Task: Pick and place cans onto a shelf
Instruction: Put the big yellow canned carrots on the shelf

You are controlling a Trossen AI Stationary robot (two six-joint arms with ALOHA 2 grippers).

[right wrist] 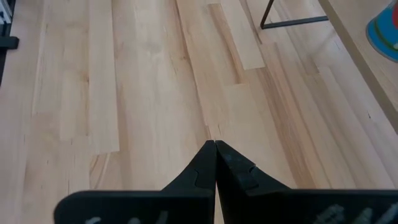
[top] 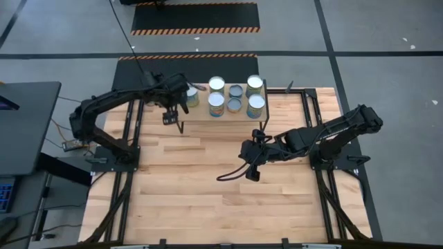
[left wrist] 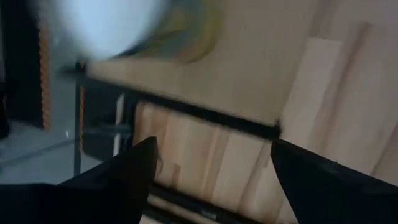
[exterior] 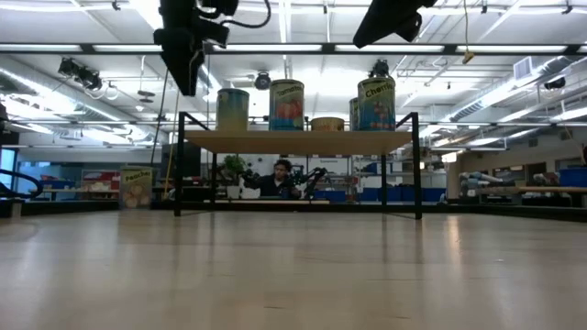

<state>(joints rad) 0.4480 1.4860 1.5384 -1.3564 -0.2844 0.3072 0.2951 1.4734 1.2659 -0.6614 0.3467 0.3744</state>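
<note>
Several cans stand upright on the shelf (top: 225,116) at the table's far side. Some have silver-white tops (top: 217,84) and two have blue-grey tops (top: 236,90). One can (top: 192,97) stands at the shelf's left end. My left gripper (top: 169,114) is open and empty above the shelf's near left corner, beside that can (left wrist: 112,25). My right gripper (top: 246,151) is shut and empty over the bare table, near of the shelf's right part. In the low view one can stands on the table left of the shelf, the others on the shelf (exterior: 298,142).
The plank tabletop (top: 208,200) lies bare near of the shelf. The shelf's black wire leg (right wrist: 292,22) and one can's foot (right wrist: 385,31) show in the right wrist view. A person sits far behind the shelf (exterior: 280,179). A cable (top: 225,176) loops beside my right wrist.
</note>
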